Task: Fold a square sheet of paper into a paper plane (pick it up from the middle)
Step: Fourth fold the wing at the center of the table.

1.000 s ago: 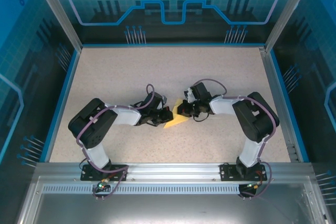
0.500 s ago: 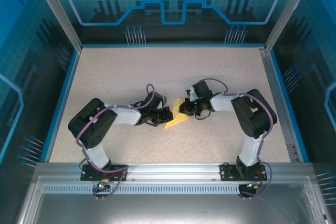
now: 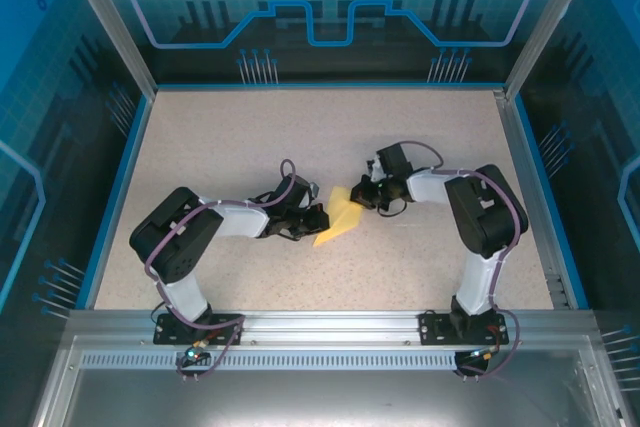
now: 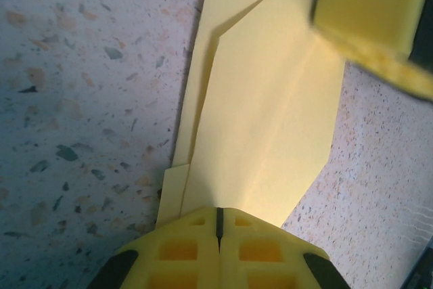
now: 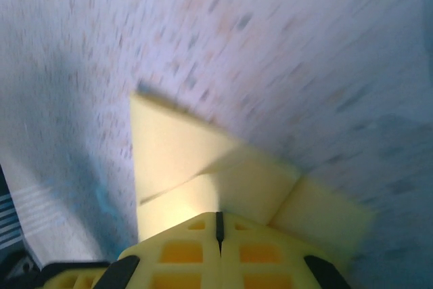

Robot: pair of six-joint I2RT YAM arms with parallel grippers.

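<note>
Now: the pale-yellow folded paper sheet [image 3: 338,219] lies flat on the speckled beige stone-look surface [image 3: 230,147], between the two gripper tips. The paper is thin and matte, without markings. From above it reads as a slanted, roughly diamond-shaped piece with one long diagonal edge.

Left wrist view: the sheet [image 4: 264,126] extends straight ahead of the left gripper [image 4: 218,216]. It shows layered flaps, a sharp crease running away from the fingertips, and a narrower under-layer showing along its left side. The surface [image 4: 81,99] shows grey and tan flecks to either side.

The left gripper's moulded yellow fingers, with square recesses, are pressed together, only a thin dark seam between them. Their tips sit at the near edge of the sheet; whether paper is caught in the seam cannot be told. A yellow finger [image 4: 372,11] of the right gripper sits at the far right, over the sheet's far end.

Right wrist view, blurred: the right gripper [image 5: 218,225] is likewise pressed together. The sheet [image 5: 179,160] lies just ahead of its tips, a pointed corner at far left, with one crease line crossing it.

Pose: the left arm reaches low, its gripper [image 3: 320,217] at the sheet's left edge. The right gripper [image 3: 362,197] meets the upper right corner, elbow bent outward.
</note>
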